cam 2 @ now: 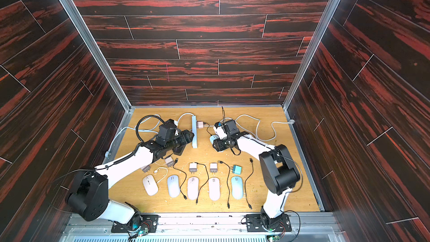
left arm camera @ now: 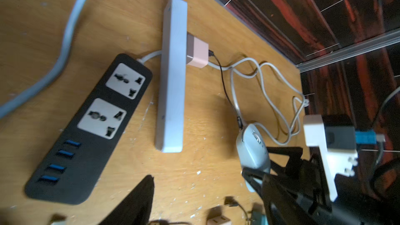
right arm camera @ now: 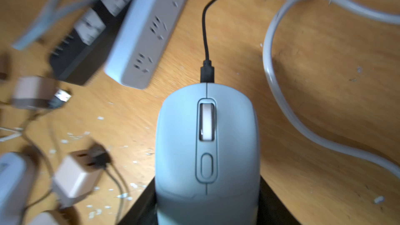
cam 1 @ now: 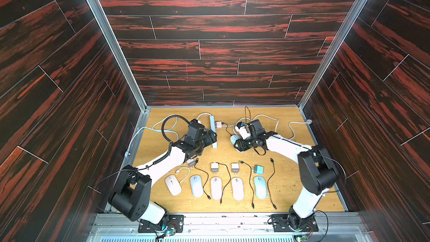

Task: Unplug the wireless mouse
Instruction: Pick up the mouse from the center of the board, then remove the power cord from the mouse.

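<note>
Right wrist view crops my right gripper (right arm camera: 207, 195), apparently pinching the pale grey-blue plastic mouse (right arm camera: 179, 137); black cable (right arm camera: 204, 35) plugged ahead, bare wooden tabletop (right arm camera: 324, 104) alongside; left gripper (cam 1: 210, 139) spread.

A lab test booth: wood-grain panels (cam 1: 209, 26) in aluminium framing (cam 1: 109, 40) (robot arms (cam 1: 162, 161) bolted to its rail (cam 1: 228, 221)).

Both top views look steeply down from high above the whole surface (cam 1: 286, 178); each wrist view sits close, sharing the mouse (right arm camera: 179, 148).
</note>
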Tool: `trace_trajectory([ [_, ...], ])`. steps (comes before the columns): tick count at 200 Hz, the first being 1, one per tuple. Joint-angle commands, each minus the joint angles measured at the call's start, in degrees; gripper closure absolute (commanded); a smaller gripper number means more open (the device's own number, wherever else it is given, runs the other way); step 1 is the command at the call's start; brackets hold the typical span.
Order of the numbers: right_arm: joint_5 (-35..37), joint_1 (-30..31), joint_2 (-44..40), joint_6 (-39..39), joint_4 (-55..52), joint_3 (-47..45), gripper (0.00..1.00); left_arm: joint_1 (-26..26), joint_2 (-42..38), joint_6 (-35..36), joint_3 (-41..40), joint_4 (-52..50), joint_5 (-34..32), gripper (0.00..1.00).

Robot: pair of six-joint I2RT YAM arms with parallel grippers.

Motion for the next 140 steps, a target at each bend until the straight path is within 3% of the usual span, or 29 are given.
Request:
trace_trajectory([
  [1,-4.67,0.19,-3.17,3.93,5.52,-4.38,0.57,0.33,4.29,-10.07,0.28,10.86,4.32,0.21],
  [33,-5.62,0.47,-5.24,4.88,7.57,-7.62,0.58,-0.76,10.74,-15.21,3.64,16.59,7.54,0.22],
  [90,-6.05,0.55,-6.28,5.05,8.01,-8.51,0.58,-2.12,19.74,-16.51,10.40,12.94,7.07,0.30],
  [140,-6.58,0.73,-6.45,5.38,8.39,-9.36,0.58,-3.40,25.73,-17.00,15.52,11.36,8.16,0.43],
])
